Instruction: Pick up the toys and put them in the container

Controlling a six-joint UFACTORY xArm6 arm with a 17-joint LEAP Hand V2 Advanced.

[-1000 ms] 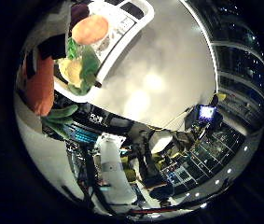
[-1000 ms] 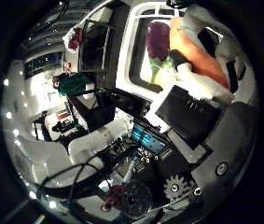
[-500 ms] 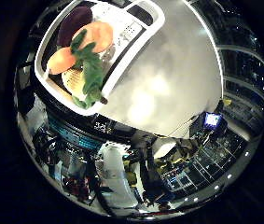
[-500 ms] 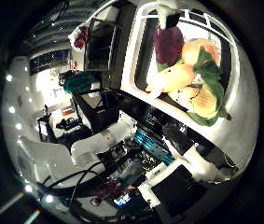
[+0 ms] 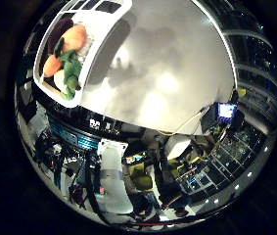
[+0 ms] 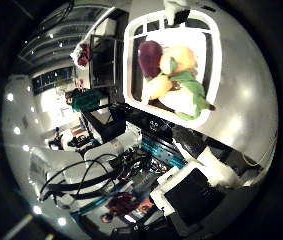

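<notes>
Little finger side view: a white container (image 5: 86, 46) sits at a corner of the grey table (image 5: 177, 73), right up against the edge. The toys are piled inside it – an orange toy (image 5: 74, 36), a second orange one (image 5: 52, 63), and a green toy (image 5: 71, 73) lying across the middle of the heap. There's something dark purple tucked at the far end of the container too. The rest of the table top looks like bare grey surface with light glare on it. Past the table edge it's all room clutter – racks, boxes and a small lit screen (image 5: 224, 110) off one side.

Thumb side view: same container, seen closer. The purple toy (image 6: 149, 55) is easier to make out here, touching the orange ones, with the green toy draped over them toward one rim. Everything sits inside the container walls, nothing hanging over as far as I can see. The hand (image 6: 201, 192) only shows as white and black parts at the edge of the view, with a finger over the container's far rim but not touching any toy. Can't tell how the fingers are set from this, honestly.
</notes>
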